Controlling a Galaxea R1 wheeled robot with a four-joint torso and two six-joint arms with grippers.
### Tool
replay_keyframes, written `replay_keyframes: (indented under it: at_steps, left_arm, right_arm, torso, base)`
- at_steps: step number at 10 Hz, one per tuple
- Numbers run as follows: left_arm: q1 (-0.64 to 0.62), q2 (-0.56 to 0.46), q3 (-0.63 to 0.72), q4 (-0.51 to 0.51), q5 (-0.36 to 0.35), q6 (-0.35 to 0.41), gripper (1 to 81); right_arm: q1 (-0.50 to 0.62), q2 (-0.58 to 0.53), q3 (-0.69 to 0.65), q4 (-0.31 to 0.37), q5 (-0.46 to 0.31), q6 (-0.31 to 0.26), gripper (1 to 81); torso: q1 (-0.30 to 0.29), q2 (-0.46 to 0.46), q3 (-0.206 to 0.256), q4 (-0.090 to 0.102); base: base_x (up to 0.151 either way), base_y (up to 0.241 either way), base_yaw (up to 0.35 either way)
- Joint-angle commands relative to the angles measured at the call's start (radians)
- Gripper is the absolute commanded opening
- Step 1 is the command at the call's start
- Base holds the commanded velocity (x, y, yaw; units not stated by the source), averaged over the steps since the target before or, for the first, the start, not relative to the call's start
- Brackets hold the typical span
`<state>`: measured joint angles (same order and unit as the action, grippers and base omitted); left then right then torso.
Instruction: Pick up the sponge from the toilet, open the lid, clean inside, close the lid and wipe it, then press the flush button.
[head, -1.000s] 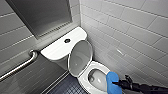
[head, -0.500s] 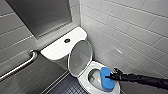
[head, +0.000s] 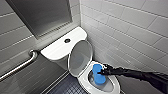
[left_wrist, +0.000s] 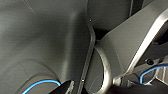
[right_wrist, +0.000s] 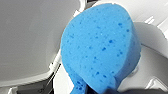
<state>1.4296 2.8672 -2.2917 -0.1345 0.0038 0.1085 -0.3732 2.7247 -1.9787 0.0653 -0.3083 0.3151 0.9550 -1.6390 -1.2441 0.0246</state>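
Observation:
The white toilet (head: 82, 82) stands in the corner with its lid (head: 80, 58) raised upright against the tank. A dark round flush button (head: 67, 40) sits in the middle of the tank top. My right arm reaches in from the right, and my right gripper (head: 102, 72) is shut on the blue sponge (head: 98, 74), which hangs down inside the bowl. In the right wrist view the sponge (right_wrist: 100, 47) looms large and porous in front of the white lid and seat.
White tiled walls close in behind and to the right of the toilet. A metal grab bar (head: 20, 66) runs along the left wall. A dark tiled floor (head: 66, 87) lies in front of the bowl. Grey robot parts and blue cables show in the left wrist view.
My right gripper has carried the sponge leftward, from the bowl's right rim down into the bowl. The lid stays raised.

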Motion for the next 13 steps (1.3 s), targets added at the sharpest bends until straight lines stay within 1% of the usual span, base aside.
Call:
replay_keyframes:
  at_steps: [1,2,3,4,5,6,7,9,10,13]
  left_arm:
    - [0.024,-0.002,0.014,-0.008,0.094,0.007,81.1]
    - [0.024,-0.002,0.014,-0.008,0.094,0.005,81.1]
    - [0.024,-0.002,0.014,-0.010,0.094,0.005,81.1]
    - [0.024,-0.002,0.014,-0.010,0.094,0.005,81.1]
    - [0.024,0.000,0.014,-0.010,0.096,0.005,81.1]
    - [0.024,0.000,0.014,-0.010,0.096,0.005,81.1]
    - [0.024,0.005,0.014,-0.005,0.097,0.007,81.1]
    - [0.024,0.018,-0.011,-0.001,0.100,0.007,81.1]
    - [0.024,0.029,-0.024,0.001,0.104,0.008,81.1]
    - [0.025,0.067,-0.074,0.003,0.105,0.014,81.1]
  right_arm:
    - [0.141,0.085,-0.103,-0.024,-0.057,0.005,1.0]
    - [0.135,0.118,-0.174,-0.022,-0.039,0.010,1.0]
    - [0.119,0.141,-0.246,-0.012,0.005,0.018,1.0]
    - [0.107,0.170,-0.319,-0.004,0.071,0.060,1.0]
    - [0.101,0.195,-0.385,-0.005,0.089,0.091,1.0]
    - [0.095,0.206,-0.426,-0.002,0.092,0.102,1.0]
    - [0.090,0.185,-0.410,-0.004,0.097,0.113,1.0]
    - [0.087,0.073,-0.261,-0.004,0.110,0.116,1.0]
    - [0.081,0.019,-0.196,0.007,0.130,0.123,1.0]
    - [0.056,-0.107,-0.031,0.013,0.168,0.128,1.0]
  torso:
    - [0.000,0.000,0.000,0.000]
    - [0.000,0.000,0.000,0.000]
    - [0.000,0.000,0.000,0.000]
    - [0.000,0.000,0.000,0.000]
    - [0.000,0.000,0.000,0.000]
    - [0.000,0.000,0.000,0.000]
    - [0.000,0.000,0.000,0.000]
    - [0.000,0.000,0.000,0.000]
    - [0.000,0.000,0.000,0.000]
    - [0.000,0.000,0.000,0.000]
  base:
    - [0.000,0.000,0.000]
    - [0.000,0.000,0.000]
    - [0.000,0.000,0.000]
    - [0.000,0.000,0.000]
    - [0.000,0.000,0.000]
    - [0.000,0.000,0.000]
    - [0.000,0.000,0.000]
    - [0.000,0.000,0.000]
    - [0.000,0.000,0.000]
    - [0.000,0.000,0.000]
